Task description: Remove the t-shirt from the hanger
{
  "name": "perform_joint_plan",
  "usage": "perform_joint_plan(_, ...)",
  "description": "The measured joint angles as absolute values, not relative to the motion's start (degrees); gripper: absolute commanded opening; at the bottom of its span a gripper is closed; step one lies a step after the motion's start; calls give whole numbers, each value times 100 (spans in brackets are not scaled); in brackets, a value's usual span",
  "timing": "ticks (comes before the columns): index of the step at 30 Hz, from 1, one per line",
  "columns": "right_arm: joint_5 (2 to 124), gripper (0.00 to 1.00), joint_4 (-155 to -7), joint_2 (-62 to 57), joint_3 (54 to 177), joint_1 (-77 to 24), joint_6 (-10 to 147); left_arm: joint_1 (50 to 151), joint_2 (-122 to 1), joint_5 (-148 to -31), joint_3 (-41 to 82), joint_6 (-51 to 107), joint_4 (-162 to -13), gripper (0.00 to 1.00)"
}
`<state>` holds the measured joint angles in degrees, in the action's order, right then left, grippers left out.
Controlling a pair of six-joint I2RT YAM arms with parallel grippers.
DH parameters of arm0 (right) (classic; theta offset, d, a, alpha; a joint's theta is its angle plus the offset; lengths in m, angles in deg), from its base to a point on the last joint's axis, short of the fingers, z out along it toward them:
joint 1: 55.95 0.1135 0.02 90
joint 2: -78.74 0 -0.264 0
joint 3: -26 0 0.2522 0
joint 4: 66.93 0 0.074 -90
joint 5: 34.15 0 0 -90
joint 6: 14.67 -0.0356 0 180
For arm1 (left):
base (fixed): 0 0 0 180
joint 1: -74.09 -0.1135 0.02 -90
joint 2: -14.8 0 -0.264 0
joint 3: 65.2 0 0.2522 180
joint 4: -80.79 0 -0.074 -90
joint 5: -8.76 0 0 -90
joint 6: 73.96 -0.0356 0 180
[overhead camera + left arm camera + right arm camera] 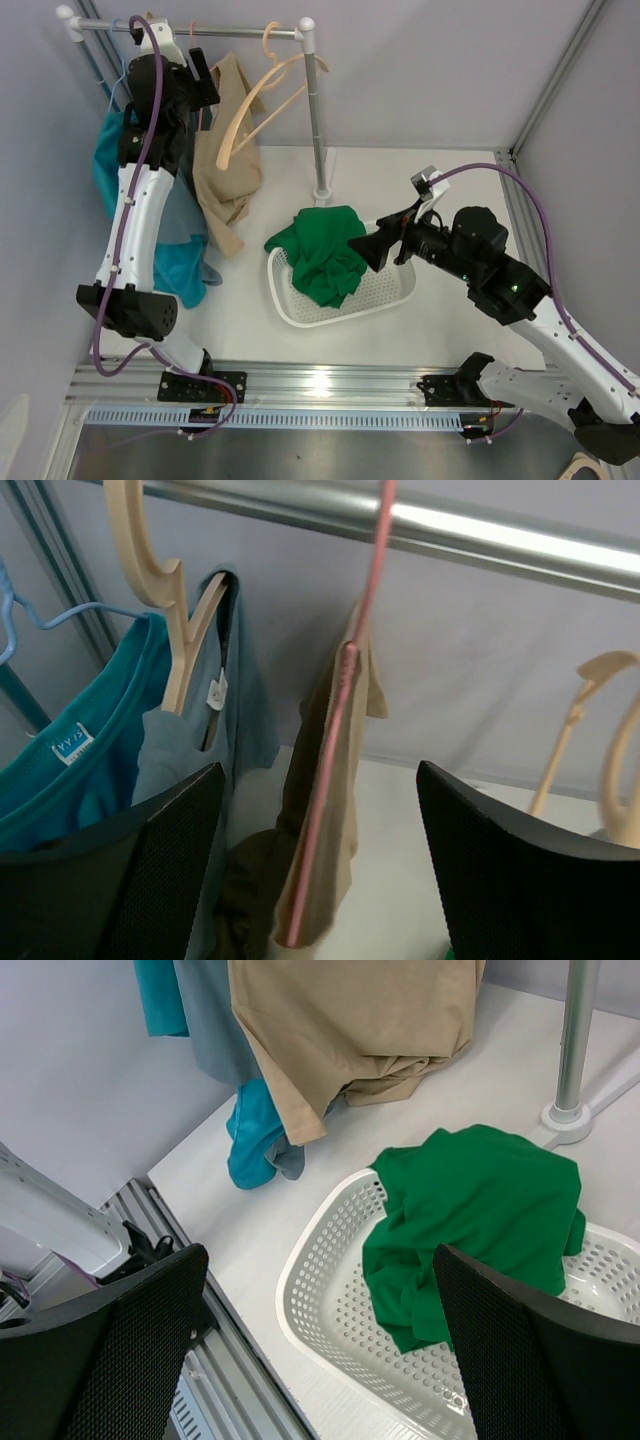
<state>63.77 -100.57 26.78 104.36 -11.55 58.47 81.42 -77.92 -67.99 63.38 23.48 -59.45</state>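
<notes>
A tan t-shirt (228, 170) (300, 810) (350, 1030) hangs bunched on a thin pink hanger (345, 700) from the metal rail (200, 30) (480, 535). My left gripper (200, 85) (320, 780) is raised to the rail, open, its two fingers standing either side of the hanger and the shirt without touching them. Over the white basket (385, 295) (330, 1300) hovers my right gripper (375, 250) (320, 1290), open and holding nothing.
A green shirt (325, 250) (470, 1210) lies in the basket. Left of the tan shirt hang a grey-blue shirt (190, 730) on a wooden hanger (165, 590) and a teal shirt (110, 165) (70, 760). Empty wooden hangers (265, 90) hang near the rack's post (320, 130).
</notes>
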Motion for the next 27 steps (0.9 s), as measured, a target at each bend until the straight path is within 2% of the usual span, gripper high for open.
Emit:
perform_joint_plan(6, 6381, 99, -10060, 2562, 10436, -1155, 5849, 7701, -8116, -7177, 6343, 2355, -5950, 81)
perform_joint_plan(8, 6384, 100, -10060, 2512, 10436, -1155, 5847, 7650, -8177, -7303, 6343, 2351, -5941, 72)
perform_joint_plan(12, 6384, 100, -10060, 2457, 10436, -1155, 5847, 7609, -8335, -7660, 6404, 2388, -5915, 67)
perform_joint_plan(18, 6384, 99, -10060, 2457, 10436, -1155, 5847, 7572, -8531, -8042, 6437, 2477, -5880, 49)
perform_joint_plan(21, 6384, 100, -10060, 2453, 10436, -1157, 5847, 7570, -8623, -8154, 6535, 2506, -5801, 38)
perform_joint_plan(22, 6384, 99, -10060, 2450, 10436, -1157, 5847, 7570, -8660, -8173, 6583, 2508, -5786, 18)
perform_joint_plan(23, 6384, 100, -10060, 2446, 10436, -1157, 5847, 7570, -8691, -8191, 6623, 2552, -5784, 6)
perform_joint_plan(24, 6384, 99, -10060, 2440, 10436, -1157, 5847, 7567, -8721, -8197, 6660, 2573, -5779, 1)
perform_joint_plan(27, 6386, 100, -10057, 2407, 10436, -1157, 5847, 7563, -8776, -8254, 6743, 2567, -5751, 1)
